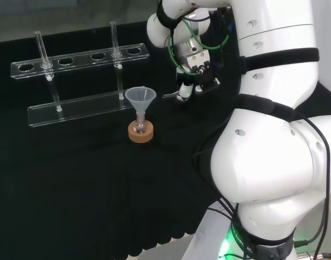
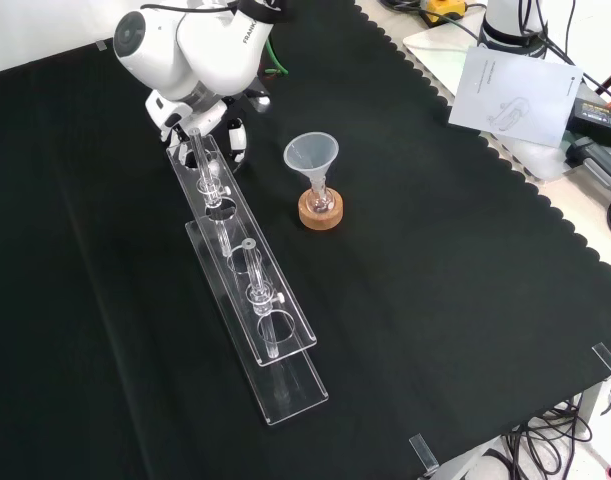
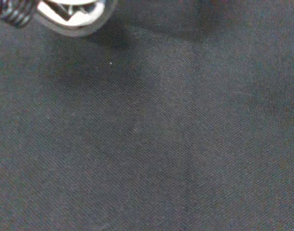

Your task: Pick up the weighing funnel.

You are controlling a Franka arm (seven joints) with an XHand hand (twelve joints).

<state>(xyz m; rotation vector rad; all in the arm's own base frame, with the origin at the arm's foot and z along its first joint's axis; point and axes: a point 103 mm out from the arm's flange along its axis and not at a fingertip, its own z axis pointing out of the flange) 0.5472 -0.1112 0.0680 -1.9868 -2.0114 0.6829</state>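
The black and white hand (image 1: 185,89) is hanging over the black cloth (image 1: 73,189), at three o'clock from the clear cone-shaped funnel (image 1: 141,98) in the head view. Whether it is grasping anything cannot be told.

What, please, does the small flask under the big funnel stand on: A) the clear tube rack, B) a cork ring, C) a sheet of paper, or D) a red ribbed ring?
B: in the head view the flask holding the funnel sits in a cork ring on the cloth, apart from the rack.
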